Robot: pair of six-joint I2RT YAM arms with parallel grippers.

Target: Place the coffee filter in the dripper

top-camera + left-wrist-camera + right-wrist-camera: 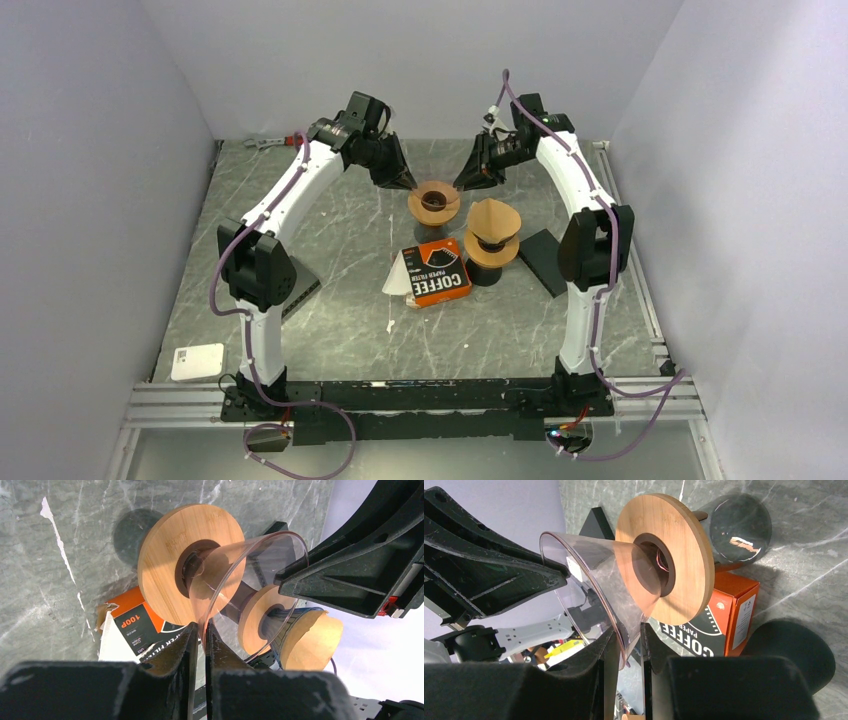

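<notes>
A clear cone dripper [434, 200] with a round wooden base stands upright on a dark cup between both arms. My left gripper [405, 183] is shut on its clear rim, as the left wrist view [200, 632] shows, with the wooden base [190, 562] beyond. My right gripper [462, 183] straddles the opposite rim in the right wrist view [629, 640]; a narrow gap shows beside the wall of the dripper [664, 560]. A brown paper filter [495, 217] sits in a second dripper [492, 250], also seen in the left wrist view [312, 640].
An orange and black coffee filter box [440, 272] lies in the middle of the table with white paper filters [398, 277] at its left. A black wedge [543, 258] lies by the right arm. A white card [197, 361] lies at the front left.
</notes>
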